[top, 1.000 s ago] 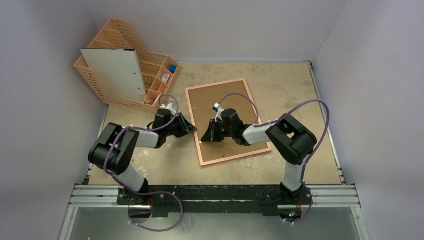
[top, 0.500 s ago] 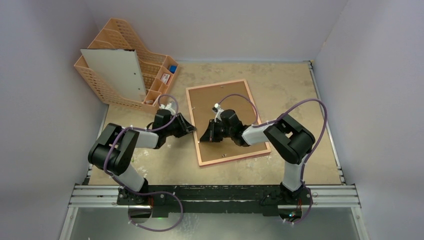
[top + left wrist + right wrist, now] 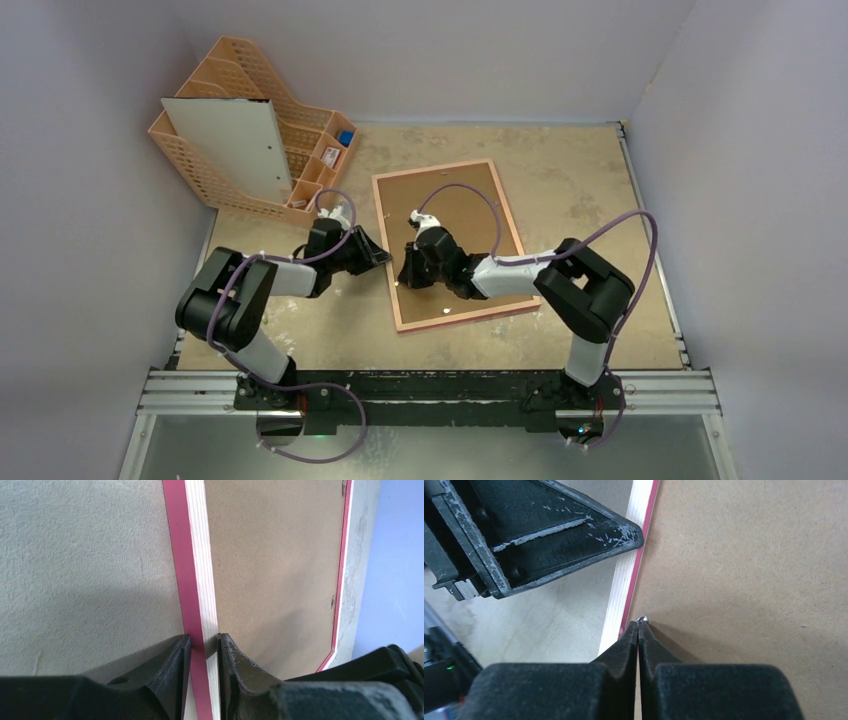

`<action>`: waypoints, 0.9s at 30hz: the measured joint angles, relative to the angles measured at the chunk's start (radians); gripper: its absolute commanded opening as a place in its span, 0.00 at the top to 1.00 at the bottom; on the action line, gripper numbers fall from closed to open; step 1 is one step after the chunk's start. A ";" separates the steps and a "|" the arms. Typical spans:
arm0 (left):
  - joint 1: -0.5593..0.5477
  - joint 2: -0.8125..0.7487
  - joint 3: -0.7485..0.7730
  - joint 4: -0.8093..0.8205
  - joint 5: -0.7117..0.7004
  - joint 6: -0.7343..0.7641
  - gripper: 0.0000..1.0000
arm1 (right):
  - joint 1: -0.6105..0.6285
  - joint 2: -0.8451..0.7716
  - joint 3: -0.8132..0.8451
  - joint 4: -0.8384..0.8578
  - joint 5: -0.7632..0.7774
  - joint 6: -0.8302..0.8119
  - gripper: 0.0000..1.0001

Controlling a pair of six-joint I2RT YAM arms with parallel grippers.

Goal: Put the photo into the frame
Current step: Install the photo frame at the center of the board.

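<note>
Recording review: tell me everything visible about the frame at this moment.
The frame lies flat on the table, reverse side up, slightly rotated. It has a narrow pink-red border, pale wood rails, a brown backing board filling it and small metal tabs at the inner edge. The left gripper clamps one long rail; the right gripper, shut, touches a tab by that rail.

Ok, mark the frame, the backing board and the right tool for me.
frame [image 3: 183, 555], left wrist view, on its pink-red outer edge.
backing board [image 3: 455, 215], top view, on its bare brown middle.
right tool [image 3: 638, 625], right wrist view, at its closed fingertips.
</note>
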State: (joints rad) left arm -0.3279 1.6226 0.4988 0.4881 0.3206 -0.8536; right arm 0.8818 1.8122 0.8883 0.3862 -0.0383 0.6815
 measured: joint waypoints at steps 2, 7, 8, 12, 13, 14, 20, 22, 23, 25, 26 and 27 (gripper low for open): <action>-0.001 -0.003 0.000 -0.006 -0.005 0.000 0.73 | 0.021 0.000 0.022 -0.033 0.057 -0.040 0.94; -0.006 -0.009 0.000 -0.015 -0.017 0.001 0.73 | 0.082 -0.001 0.061 -0.095 0.194 -0.144 0.88; -0.006 -0.010 0.000 -0.018 -0.020 0.001 0.73 | 0.092 -0.001 0.067 -0.105 0.214 -0.161 0.86; -0.007 -0.012 0.000 -0.024 -0.022 0.001 0.73 | 0.116 -0.001 0.080 -0.128 0.253 -0.216 0.80; -0.007 -0.013 0.000 -0.025 -0.023 0.002 0.73 | 0.120 -0.001 0.082 -0.134 0.256 -0.227 0.81; -0.007 -0.013 0.000 -0.026 -0.023 0.003 0.73 | 0.122 -0.001 0.082 -0.138 0.257 -0.239 0.82; -0.007 -0.013 0.000 -0.025 -0.023 0.005 0.73 | 0.137 0.001 0.089 -0.154 0.260 -0.290 0.87; -0.007 -0.013 0.000 -0.025 -0.023 0.005 0.73 | 0.143 0.007 0.097 -0.163 0.265 -0.302 0.89; -0.007 -0.013 0.000 -0.025 -0.023 0.005 0.73 | 0.147 0.013 0.104 -0.164 0.268 -0.307 0.89; -0.007 -0.013 0.000 -0.025 -0.023 0.005 0.73 | 0.155 0.023 0.118 -0.172 0.283 -0.320 0.90; -0.007 -0.013 0.000 -0.025 -0.023 0.005 0.73 | 0.159 0.025 0.120 -0.174 0.286 -0.325 0.90; -0.007 -0.013 0.000 -0.025 -0.023 0.006 0.73 | 0.162 0.027 0.123 -0.176 0.292 -0.329 0.92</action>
State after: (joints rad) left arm -0.3351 1.6096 0.4988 0.4633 0.2977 -0.8478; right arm 1.0439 1.8393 1.0115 0.2104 0.2535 0.3527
